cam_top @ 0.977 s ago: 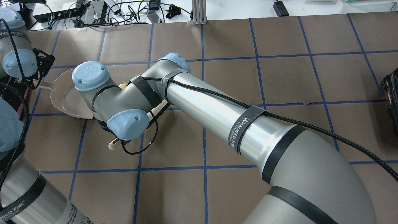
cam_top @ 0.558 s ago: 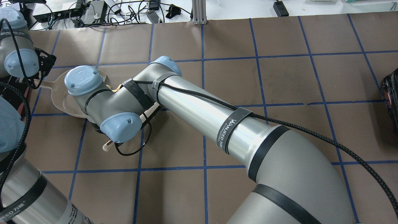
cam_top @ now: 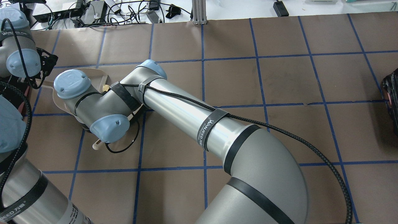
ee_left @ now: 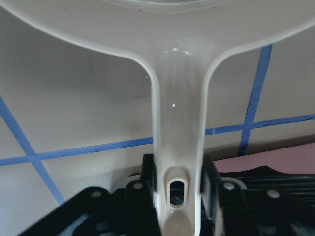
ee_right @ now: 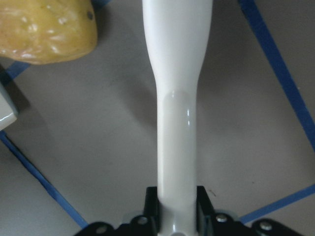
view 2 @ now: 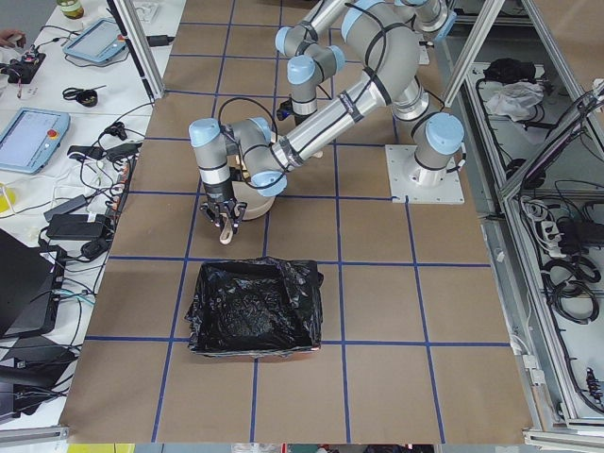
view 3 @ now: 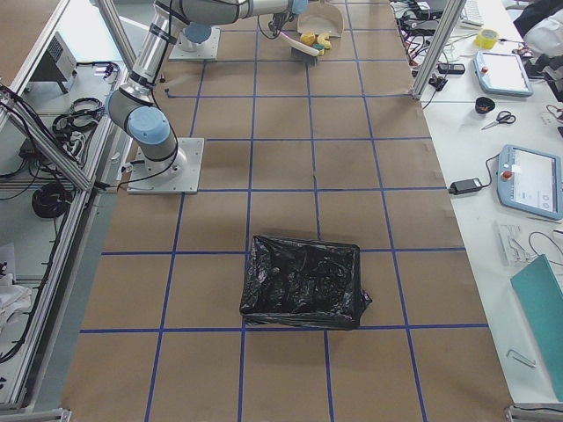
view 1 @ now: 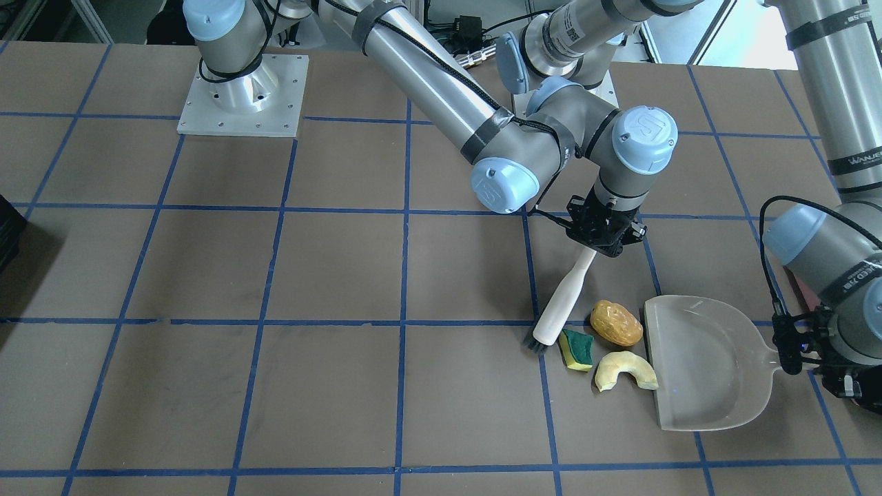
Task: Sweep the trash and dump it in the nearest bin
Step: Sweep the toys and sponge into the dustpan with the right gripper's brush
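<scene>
The trash lies just before the white dustpan's open edge: a yellow-and-green sponge, a golden-brown potato-like lump and a pale yellow crescent. My right gripper is shut on the white handle of a brush, whose dark bristles touch the table beside the sponge. The right wrist view shows the handle in the jaws and the lump. My left gripper is shut on the dustpan's handle. The black-lined bin stands close beyond the pan.
A second black-lined bin stands at the table's far right end and shows at the overhead view's right edge. My right arm reaches across the table and hides the trash from overhead. Cables and devices lie past the far edge.
My right arm has swung left in the overhead view with the brush and now covers more of the dustpan. The left arm and pan have hardly moved.
</scene>
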`<state>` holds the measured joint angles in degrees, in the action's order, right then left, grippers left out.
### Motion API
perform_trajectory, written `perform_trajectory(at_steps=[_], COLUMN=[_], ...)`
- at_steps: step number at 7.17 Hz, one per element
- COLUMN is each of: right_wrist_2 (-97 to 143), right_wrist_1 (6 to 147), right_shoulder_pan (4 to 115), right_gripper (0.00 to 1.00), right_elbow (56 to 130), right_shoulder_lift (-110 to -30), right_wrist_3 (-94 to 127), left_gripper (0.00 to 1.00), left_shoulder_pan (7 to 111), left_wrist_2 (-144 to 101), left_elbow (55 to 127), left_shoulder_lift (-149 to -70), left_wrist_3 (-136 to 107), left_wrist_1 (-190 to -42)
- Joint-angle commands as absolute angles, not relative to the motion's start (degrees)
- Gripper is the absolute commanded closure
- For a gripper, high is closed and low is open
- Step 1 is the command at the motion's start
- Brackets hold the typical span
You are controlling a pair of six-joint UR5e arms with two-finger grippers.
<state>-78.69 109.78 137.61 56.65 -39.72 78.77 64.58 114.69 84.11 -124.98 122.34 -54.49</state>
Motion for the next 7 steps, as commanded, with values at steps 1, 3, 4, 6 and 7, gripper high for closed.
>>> perform_trajectory(at_steps=[1, 3, 4, 6, 7], right_wrist_2=[-78.66, -76.82, -75.95, -74.46, -72.70], right_wrist_1=[110.21, 112.57, 116.07, 116.28, 116.54], right_shoulder_pan=[138.16, 138.25, 138.69, 138.69, 138.69], right_gripper=[1.00, 1.00, 1.00, 1.00, 1.00], right_elbow=[54.76, 54.23, 54.23, 53.97, 53.27], right_shoulder_lift=[-38.32, -37.27, -36.22, -36.12, -35.95], right_wrist_3=[70.88, 61.73, 59.52, 50.31, 46.88], left_gripper=[1.00, 1.00, 1.00, 1.00, 1.00], left_shoulder_pan=[64.60, 64.60, 64.69, 64.69, 64.95], left_wrist_2=[114.70, 114.70, 114.61, 114.61, 114.61], left_elbow=[84.11, 84.11, 84.11, 84.20, 84.20], left_shoulder_lift=[-124.98, -125.07, -125.07, -125.07, -125.07], left_wrist_3=[122.34, 122.17, 121.04, 121.03, 120.85], left_wrist_1=[-54.49, -54.49, -54.49, -54.49, -54.49])
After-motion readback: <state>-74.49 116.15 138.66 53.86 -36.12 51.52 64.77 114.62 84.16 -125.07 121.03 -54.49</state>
